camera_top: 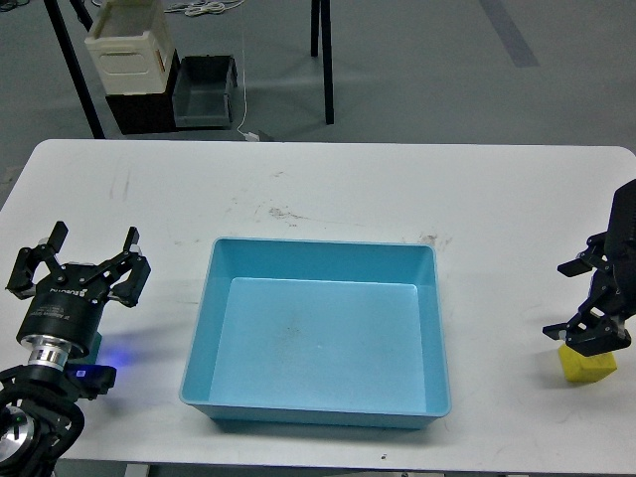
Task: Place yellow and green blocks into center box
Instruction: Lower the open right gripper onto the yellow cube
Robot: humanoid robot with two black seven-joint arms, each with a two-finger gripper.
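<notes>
The light blue box [323, 244] sits empty in the middle of the white table [328, 184]. The yellow block [588, 367] lies near the table's front right corner. My right gripper [557, 300] is open and hangs just above the block, with its lower finger [581, 336] over the block's top left edge. My left gripper [79, 260] is open and empty near the table's left edge, left of the box. The green block is partly in view, mostly hidden by the left gripper.
Beyond the table's far edge, a cream crate [127, 45] and a dark bin [204, 87] stand on the floor at the back left. Black stand legs [321, 50] rise behind the table's middle.
</notes>
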